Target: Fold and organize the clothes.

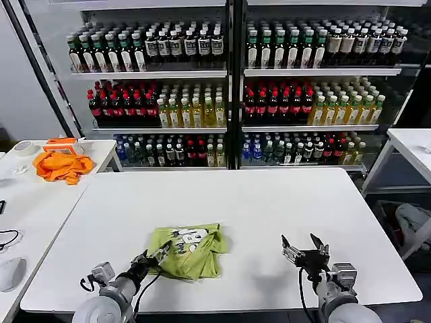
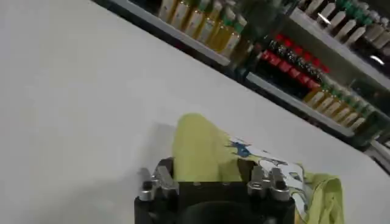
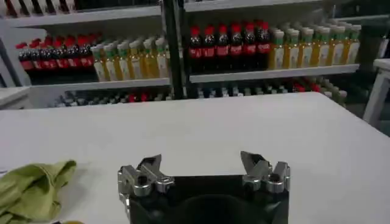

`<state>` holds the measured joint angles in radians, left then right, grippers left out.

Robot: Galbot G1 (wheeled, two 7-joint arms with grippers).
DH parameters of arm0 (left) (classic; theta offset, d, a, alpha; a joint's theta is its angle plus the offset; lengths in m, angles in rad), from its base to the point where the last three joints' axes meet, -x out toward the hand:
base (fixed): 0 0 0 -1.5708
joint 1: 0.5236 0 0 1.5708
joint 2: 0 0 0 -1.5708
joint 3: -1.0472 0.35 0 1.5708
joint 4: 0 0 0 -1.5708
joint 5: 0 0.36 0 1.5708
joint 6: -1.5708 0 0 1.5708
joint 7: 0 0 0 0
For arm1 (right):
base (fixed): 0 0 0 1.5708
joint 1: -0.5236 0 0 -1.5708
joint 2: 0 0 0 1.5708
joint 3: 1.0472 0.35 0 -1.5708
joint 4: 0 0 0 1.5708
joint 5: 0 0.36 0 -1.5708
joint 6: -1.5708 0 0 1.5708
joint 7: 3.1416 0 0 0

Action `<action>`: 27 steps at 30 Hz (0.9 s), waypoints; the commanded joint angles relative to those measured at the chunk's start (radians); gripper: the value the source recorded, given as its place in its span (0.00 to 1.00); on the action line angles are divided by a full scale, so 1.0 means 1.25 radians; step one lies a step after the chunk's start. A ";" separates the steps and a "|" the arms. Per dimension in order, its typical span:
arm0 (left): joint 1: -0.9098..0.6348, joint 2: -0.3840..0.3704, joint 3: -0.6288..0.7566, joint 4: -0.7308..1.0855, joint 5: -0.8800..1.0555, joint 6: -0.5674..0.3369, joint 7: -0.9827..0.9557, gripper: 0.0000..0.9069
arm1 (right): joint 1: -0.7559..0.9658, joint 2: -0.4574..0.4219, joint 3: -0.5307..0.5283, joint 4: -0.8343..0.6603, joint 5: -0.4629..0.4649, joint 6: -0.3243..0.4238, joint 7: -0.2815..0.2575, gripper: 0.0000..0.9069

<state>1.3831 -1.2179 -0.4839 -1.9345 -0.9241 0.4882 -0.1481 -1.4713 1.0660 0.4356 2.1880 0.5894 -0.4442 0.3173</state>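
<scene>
The clothes are one light yellow-green T-shirt [image 1: 190, 249] lying folded into a small bundle, print upward, on the white table [image 1: 256, 202] near its front edge. My left gripper [image 1: 156, 256] is at the bundle's left edge. In the left wrist view the shirt [image 2: 204, 149] lies right ahead of my left gripper [image 2: 212, 173], whose fingers stand wide apart on either side of the near fold. My right gripper [image 1: 303, 243] hovers open over bare table to the right of the shirt. In its own view the right gripper [image 3: 201, 163] holds nothing, and the shirt [image 3: 33, 189] lies well off to one side.
An orange cloth [image 1: 62, 165] lies on a second table at the left, beside an orange box [image 1: 60, 143] and a tape roll [image 1: 25, 148]. Shelves of bottles [image 1: 229, 101] stand behind the table. Another white table [image 1: 411, 145] is at the right.
</scene>
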 commanded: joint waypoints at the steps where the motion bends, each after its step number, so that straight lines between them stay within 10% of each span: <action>1: -0.011 -0.007 -0.006 0.034 -0.131 0.011 0.053 0.02 | -0.001 0.002 0.004 0.002 0.000 0.000 0.000 1.00; 27: -0.016 -0.022 -0.158 0.018 -0.441 0.016 0.071 0.02 | 0.001 -0.002 0.011 0.009 0.008 0.009 -0.004 1.00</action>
<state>1.3610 -1.2558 -0.5749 -1.8823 -1.3110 0.5079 -0.0539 -1.4706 1.0631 0.4480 2.1987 0.5979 -0.4336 0.3138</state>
